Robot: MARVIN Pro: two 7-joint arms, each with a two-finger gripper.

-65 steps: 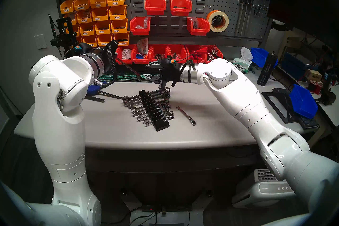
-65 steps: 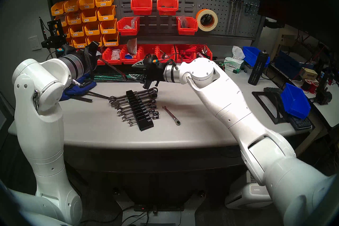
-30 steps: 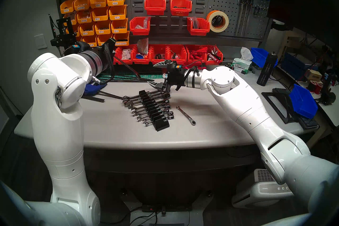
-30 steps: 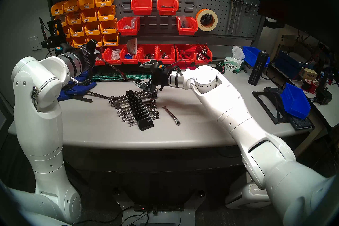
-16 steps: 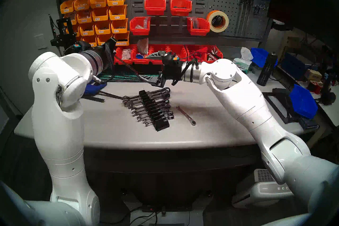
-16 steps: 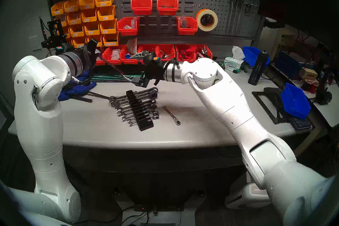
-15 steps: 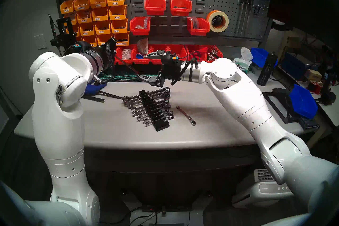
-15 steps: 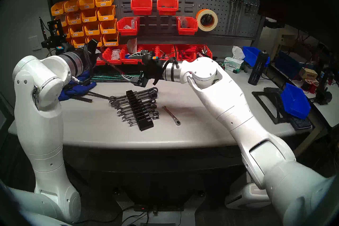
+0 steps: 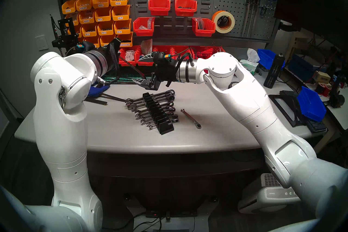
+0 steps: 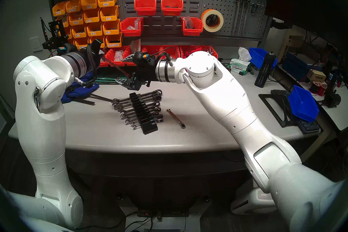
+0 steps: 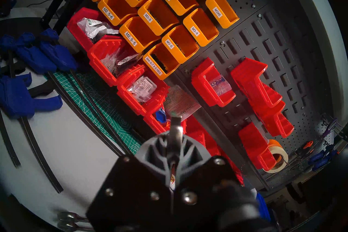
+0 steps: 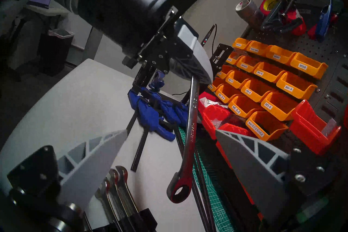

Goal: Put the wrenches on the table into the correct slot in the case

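My left gripper (image 12: 196,75) is shut on the open-jaw end of a long chrome wrench (image 12: 192,128) and holds it in the air above the back of the table (image 9: 113,131). Its ring end (image 12: 180,190) hangs between the spread fingers of my open right gripper (image 12: 170,131), which touch nothing. In the head view the held wrench (image 9: 132,67) slants down toward the right gripper (image 9: 136,69). A shorter wrench (image 9: 191,118) lies right of the black stepped case (image 9: 165,128), which holds several wrenches. The left wrist view shows the fingers (image 11: 192,147) closed on the shank (image 11: 176,128).
Blue clamps (image 9: 96,90) and thin black rods lie at the back left beside a green cutting mat (image 9: 124,80). A row of red bins (image 9: 178,50) lines the back edge. A tissue box (image 9: 248,67) and a blue bin (image 9: 310,105) stand to the right.
My right arm has swung left and its open fingers now flank the ring end of the held wrench. The left arm has barely moved.
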